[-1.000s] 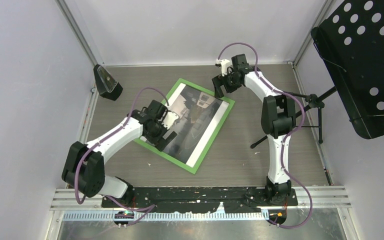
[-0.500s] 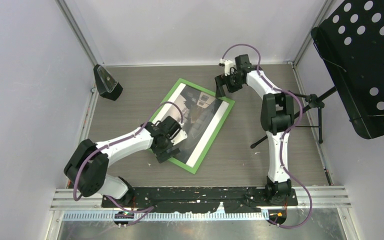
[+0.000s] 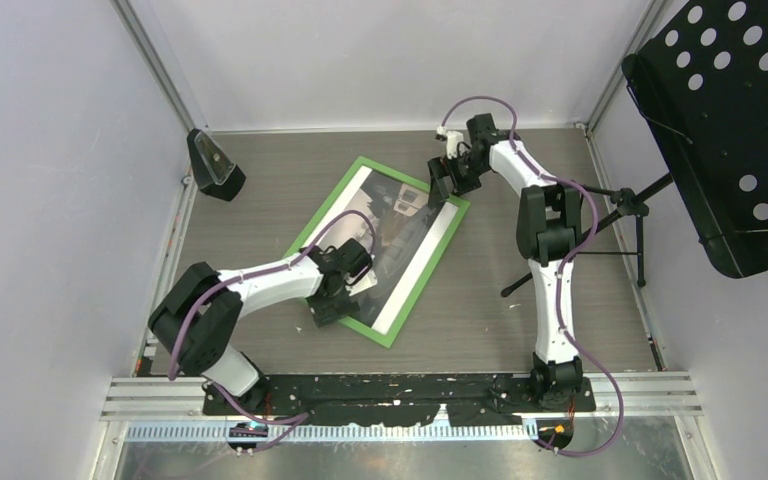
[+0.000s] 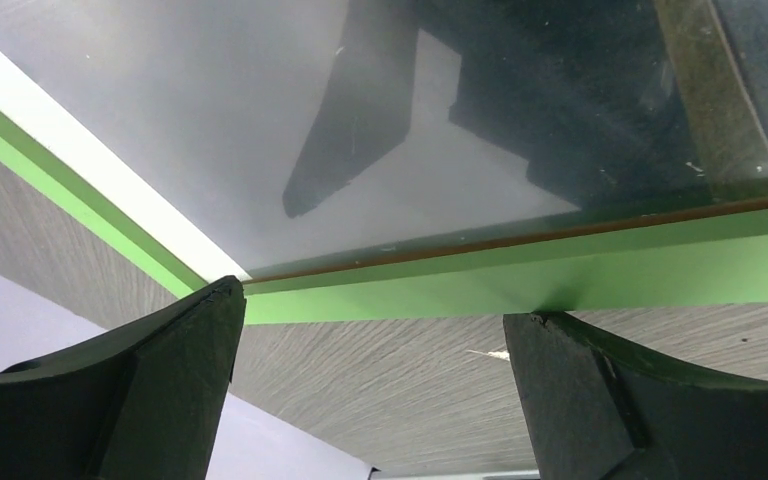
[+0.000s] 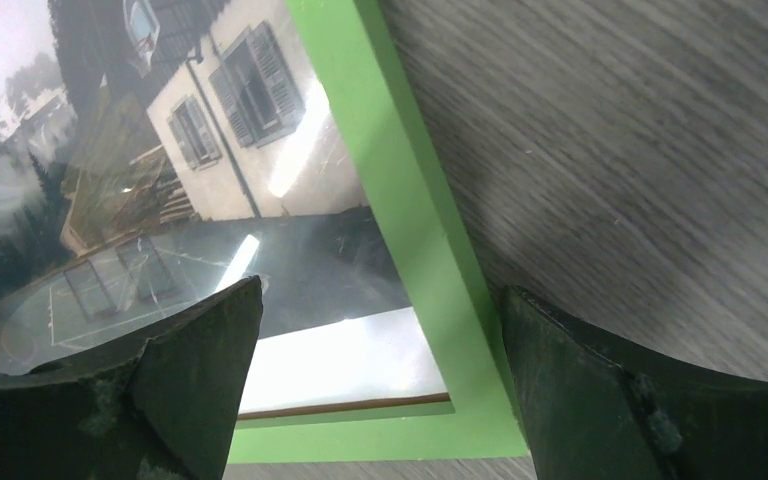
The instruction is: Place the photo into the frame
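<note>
The green frame (image 3: 386, 336) lies flat on the table, turned at an angle, with the photo (image 3: 400, 235) of a misty road and white house inside it. My left gripper (image 3: 328, 306) is low at the frame's near left edge. In the left wrist view it (image 4: 375, 305) is open, its fingertips (image 4: 550, 345) against the green frame's (image 4: 610, 275) outer edge, and the glossy photo (image 4: 210, 120) lies beyond. My right gripper (image 3: 441, 186) hovers open at the far right corner. In its wrist view that gripper (image 5: 380, 295) spans the frame (image 5: 400, 200) corner and the photo (image 5: 210, 150).
A black wedge-shaped object (image 3: 216, 166) sits at the back left by the wall. A black perforated music stand (image 3: 730, 130) with its tripod legs (image 3: 622, 212) stands to the right of the right arm. Grey walls enclose the table on three sides.
My left arm has lowered slightly at the frame's near left edge. The right gripper has shifted slightly at the far right corner. Both stay open.
</note>
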Robot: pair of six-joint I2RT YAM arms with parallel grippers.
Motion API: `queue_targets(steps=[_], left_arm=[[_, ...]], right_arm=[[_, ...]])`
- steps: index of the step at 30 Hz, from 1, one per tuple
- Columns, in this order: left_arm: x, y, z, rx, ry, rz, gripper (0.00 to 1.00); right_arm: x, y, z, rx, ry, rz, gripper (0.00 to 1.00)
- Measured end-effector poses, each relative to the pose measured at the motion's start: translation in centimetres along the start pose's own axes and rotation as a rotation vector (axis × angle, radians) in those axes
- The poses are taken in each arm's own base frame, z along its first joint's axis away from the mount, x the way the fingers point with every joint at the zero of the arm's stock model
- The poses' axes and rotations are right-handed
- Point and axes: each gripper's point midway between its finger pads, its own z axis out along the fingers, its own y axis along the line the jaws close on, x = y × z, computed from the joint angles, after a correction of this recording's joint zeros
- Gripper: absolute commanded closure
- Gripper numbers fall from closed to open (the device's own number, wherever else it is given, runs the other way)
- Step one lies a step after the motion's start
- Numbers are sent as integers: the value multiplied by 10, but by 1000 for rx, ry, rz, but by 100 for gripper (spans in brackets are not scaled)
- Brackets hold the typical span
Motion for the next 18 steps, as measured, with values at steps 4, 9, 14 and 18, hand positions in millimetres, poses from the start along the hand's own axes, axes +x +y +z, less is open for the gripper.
queue_targets(steps=[4,9,14,18], left_arm=[[-1,6,0,-31,18,7,0],[0,18,1,-90,47,26,1],[3,28,1,-142,84,59,0],[8,38,1,-186,119,86,0]], right_arm=[[7,2,-3,-15,-2,2,4],[25,-1,-16,-11,3,17,3],[50,2,-29,5,24,26,3],[71,7,-38,29,53,24,3]])
